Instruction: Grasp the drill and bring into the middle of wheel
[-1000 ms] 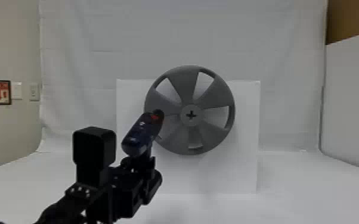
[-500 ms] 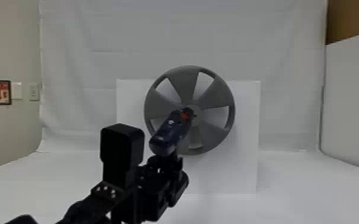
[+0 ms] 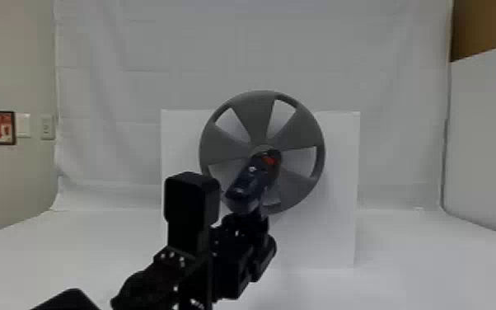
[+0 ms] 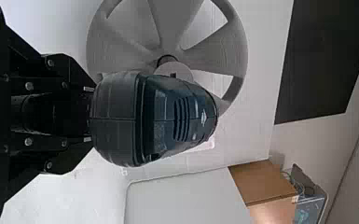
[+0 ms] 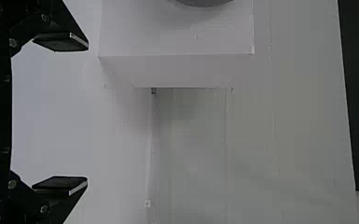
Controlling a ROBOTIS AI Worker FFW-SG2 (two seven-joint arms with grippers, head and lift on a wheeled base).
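My left gripper (image 3: 245,224) holds the dark blue drill (image 3: 247,185) in front of the grey spoked wheel (image 3: 259,119). The drill's red-marked front end overlaps the wheel's hub from the head's viewpoint; whether it touches cannot be told. In the left wrist view, the left gripper (image 4: 91,114) is shut on the drill (image 4: 168,119), whose rounded body covers part of the wheel (image 4: 219,49) behind it. The drill's handle is mostly hidden between the fingers. My right gripper (image 5: 86,114) stands open with nothing between its fingers, in the right wrist view.
A white box-like stand (image 3: 321,239) backs the wheel on the white table (image 3: 424,264). A white partition (image 3: 486,144) rises at the right, a white curtain (image 3: 136,49) behind. The left arm's black camera housing (image 3: 191,206) sticks up left of the drill.
The left arm has carried the drill rightward in the head view, from the wheel's left edge to over its hub. The left gripper has kept its hold.
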